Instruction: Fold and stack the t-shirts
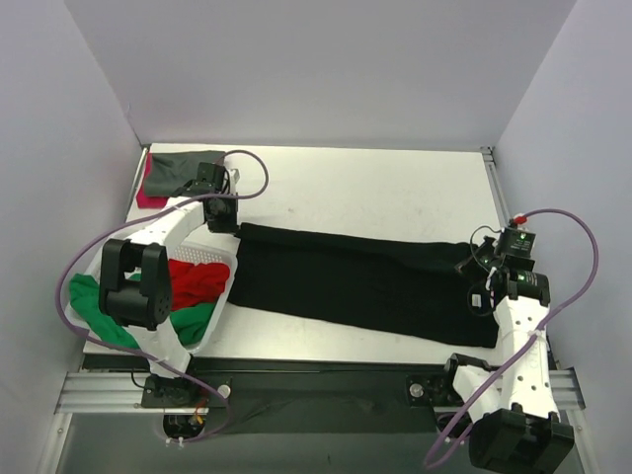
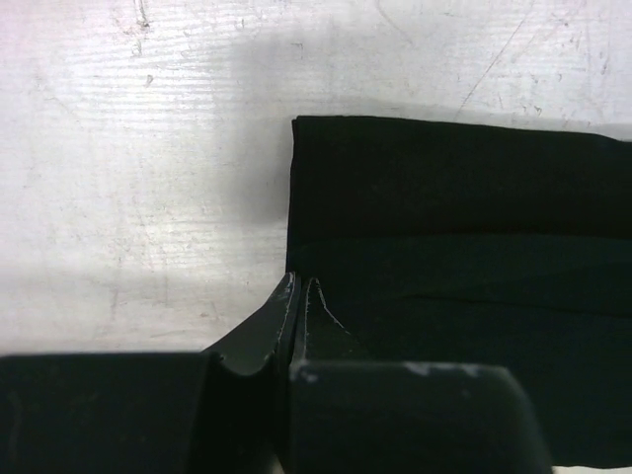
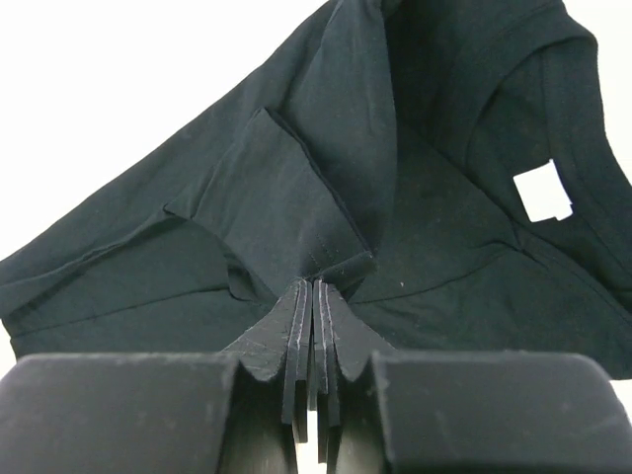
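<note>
— White scuffed worktop [image 1: 375, 188], plain pale walls round it, and we've got the black tee [image 1: 365, 286] stretched as a long narrow band from just beside the basket [image 1: 222, 296] on the left across to the right edge, nearer the front than the back. How do we reckon it'll handle?

— Light and floppy, we'd say. It's a thin matte knit with no stiffness at all, so it'll sag and bunch wherever it isn't held. Not slippery, not fragile. Ends or corners look like the best places to take it, which is what we're seeing. The left gripper [image 2: 299, 286] has its fingers pressed together on the band's left end, by the straight edge, with a little tent of cloth rising to the tips. The right gripper [image 3: 314, 286] is pinched on a gathered fold at the other end, creases fanning out from it, and a white label [image 3: 543, 193] sits close by.

— And the rest of the pile?

— Red tee [image 1: 193, 281] is crumpled in that white perforated basket at the front-left, with the green tee [image 1: 94, 306] spilling over its left rim. The far-left corner has a grey-green tee [image 1: 178, 163] folded flat on top of a pink-red tee [image 1: 146, 196]. Same soft stuff, we'd guess, so same deal: grab two corners and pull it taut.
</note>
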`<state>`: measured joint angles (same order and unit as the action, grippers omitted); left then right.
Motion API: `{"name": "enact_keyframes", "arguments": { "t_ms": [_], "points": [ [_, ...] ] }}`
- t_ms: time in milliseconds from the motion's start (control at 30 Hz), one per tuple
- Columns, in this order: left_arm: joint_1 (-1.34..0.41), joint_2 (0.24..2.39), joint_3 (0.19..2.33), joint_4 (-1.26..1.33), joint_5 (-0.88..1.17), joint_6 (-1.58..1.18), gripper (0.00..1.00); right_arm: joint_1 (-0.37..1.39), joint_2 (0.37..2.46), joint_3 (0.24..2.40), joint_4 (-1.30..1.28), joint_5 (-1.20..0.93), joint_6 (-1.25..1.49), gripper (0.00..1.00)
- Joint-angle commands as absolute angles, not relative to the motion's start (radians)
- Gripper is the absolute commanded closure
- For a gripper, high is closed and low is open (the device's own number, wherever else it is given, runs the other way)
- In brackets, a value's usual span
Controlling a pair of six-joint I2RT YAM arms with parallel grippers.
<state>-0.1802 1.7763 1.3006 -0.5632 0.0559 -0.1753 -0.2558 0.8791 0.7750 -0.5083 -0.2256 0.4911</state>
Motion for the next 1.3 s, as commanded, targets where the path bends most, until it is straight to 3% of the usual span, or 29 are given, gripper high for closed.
{"name": "enact_keyframes", "arguments": {
  "t_ms": [0,633,667,733,833,967,1267],
  "points": [
    [-0.178,1.72,1.267,-0.508,0.032,-0.186,1.0,-0.262,0.851,0.762,-0.554,-0.181,0.472,1.0],
    [-0.178,1.71,1.213,-0.52,0.009,-0.222,1.0,-0.255,0.732,0.672,-0.649,-0.175,0.488,1.0],
    [-0.178,1.71,1.216,-0.529,-0.008,-0.233,0.95,-0.253,0.733,0.672,-0.65,-0.17,0.489,1.0],
    [-0.178,1.707,1.227,-0.534,-0.017,-0.235,0.7,-0.253,0.735,0.673,-0.652,-0.169,0.491,1.0],
    [-0.178,1.692,1.256,-0.551,-0.018,-0.244,0.45,-0.25,0.742,0.681,-0.666,-0.16,0.503,1.0],
    [-0.179,1.655,1.285,-0.571,-0.032,-0.27,0.32,-0.249,0.747,0.687,-0.68,-0.15,0.514,1.0],
    [-0.261,1.66,1.321,-0.545,0.0,-0.359,0.26,-0.23,0.744,0.699,-0.745,-0.126,0.563,1.0]
  ]
}}
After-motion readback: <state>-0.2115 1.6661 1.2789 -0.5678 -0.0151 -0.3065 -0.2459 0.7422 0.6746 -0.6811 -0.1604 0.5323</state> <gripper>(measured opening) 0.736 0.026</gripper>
